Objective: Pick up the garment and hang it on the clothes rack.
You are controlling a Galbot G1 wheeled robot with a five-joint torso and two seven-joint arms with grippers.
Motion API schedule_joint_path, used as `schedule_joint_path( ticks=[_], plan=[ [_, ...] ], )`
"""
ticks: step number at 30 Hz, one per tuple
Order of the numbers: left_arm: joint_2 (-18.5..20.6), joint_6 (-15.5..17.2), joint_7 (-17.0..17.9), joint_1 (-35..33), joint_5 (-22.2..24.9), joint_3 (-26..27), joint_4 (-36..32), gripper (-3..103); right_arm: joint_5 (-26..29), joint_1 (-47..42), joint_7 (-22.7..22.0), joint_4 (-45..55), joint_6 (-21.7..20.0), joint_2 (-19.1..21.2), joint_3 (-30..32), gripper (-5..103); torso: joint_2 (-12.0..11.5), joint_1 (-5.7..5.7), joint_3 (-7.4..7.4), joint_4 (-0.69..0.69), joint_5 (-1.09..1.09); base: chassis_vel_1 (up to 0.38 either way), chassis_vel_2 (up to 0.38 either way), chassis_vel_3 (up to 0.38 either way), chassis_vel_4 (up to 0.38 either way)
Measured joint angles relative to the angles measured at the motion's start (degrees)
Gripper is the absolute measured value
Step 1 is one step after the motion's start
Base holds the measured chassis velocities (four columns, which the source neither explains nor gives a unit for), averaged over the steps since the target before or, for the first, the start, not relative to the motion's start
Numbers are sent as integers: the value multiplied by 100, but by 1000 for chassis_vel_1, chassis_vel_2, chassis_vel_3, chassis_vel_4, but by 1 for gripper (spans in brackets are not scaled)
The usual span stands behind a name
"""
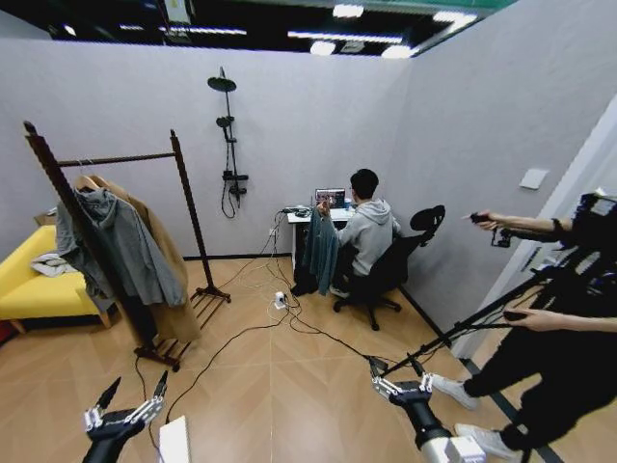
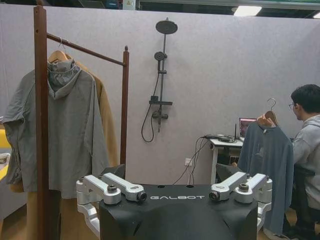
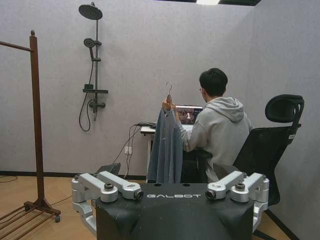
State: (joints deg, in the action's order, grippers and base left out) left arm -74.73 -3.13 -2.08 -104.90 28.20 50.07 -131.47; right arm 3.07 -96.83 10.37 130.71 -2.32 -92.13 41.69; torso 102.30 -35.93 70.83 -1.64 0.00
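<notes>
The garment [image 1: 321, 251], a blue-green shirt-jacket on a metal-hooked hanger, hangs from the raised hand of a person seated at the far desk; it also appears in the wrist views [image 2: 267, 165] [image 3: 167, 145]. The clothes rack [image 1: 116, 159], dark brown wood with knobbed posts, stands at the left; one post [image 2: 41, 100] is close in the left wrist view and another post [image 3: 36, 115] is in the right wrist view. My left gripper [image 1: 133, 390] [image 2: 175, 192] and right gripper [image 1: 395, 367] [image 3: 172, 192] hover well above the floor, both open and holding nothing, far from the garment.
A grey hooded sweatshirt [image 1: 120, 241] and a tan coat [image 1: 169, 280] fill the rack's left part. A yellow sofa [image 1: 29, 285] sits far left. Cables [image 1: 260, 328] trail across the wooden floor. An office chair [image 1: 390, 270] stands at the desk. At the right a person stands with a tripod [image 1: 482, 318].
</notes>
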Motion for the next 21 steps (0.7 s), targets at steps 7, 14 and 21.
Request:
schedule_joint_path(
  ticks=[7, 14, 21],
  plan=[
    [0, 0, 0, 0, 0, 0, 0, 100, 77, 215, -107, -201, -155, 110, 30, 100, 0, 1, 0, -2, -1, 0, 0, 0, 0],
    [0, 0, -1, 0, 0, 0, 1, 100, 762, 1216, -651, -1031, -812, 568, 317, 100, -1, 0, 0, 0, -1, 0, 0, 0, 0],
    [0, 0, 0, 0, 0, 0, 0, 100, 838, 1235, -579, -943, -836, 678, 277, 100, 0, 0, 0, 0, 0, 0, 0, 0, 0]
  ],
)
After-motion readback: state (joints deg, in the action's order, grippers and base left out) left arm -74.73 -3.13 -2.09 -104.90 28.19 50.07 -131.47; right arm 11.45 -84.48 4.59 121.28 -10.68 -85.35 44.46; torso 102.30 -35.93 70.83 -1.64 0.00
